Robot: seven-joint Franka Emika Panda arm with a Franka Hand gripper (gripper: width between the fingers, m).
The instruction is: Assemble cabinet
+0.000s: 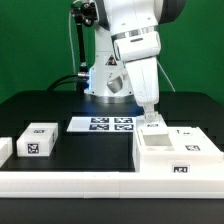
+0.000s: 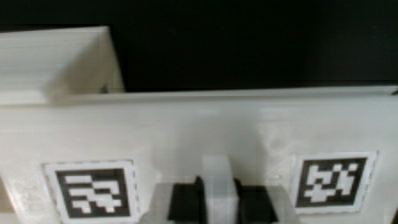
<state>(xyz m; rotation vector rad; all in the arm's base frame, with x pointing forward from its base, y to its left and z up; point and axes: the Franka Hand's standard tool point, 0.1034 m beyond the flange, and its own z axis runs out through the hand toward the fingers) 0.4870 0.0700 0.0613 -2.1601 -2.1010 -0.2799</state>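
The cabinet (image 1: 176, 152) is a white boxy body with black-and-white tags, standing at the exterior view's right near the table front. My gripper (image 1: 150, 121) reaches down onto its far upper edge. In the wrist view the cabinet (image 2: 214, 125) fills the lower part of the picture, with one tag (image 2: 93, 192) on one side of my gripper (image 2: 214, 202) and another tag (image 2: 331, 181) on the other. The two dark fingers (image 2: 185, 203) stand close together with a thin white part of the cabinet between them.
The marker board (image 1: 108, 124) lies flat at the middle back. Two small white blocks, one with a tag (image 1: 38, 141) and one at the edge (image 1: 5, 150), sit at the exterior view's left. A long white rail (image 1: 90, 186) runs along the table front.
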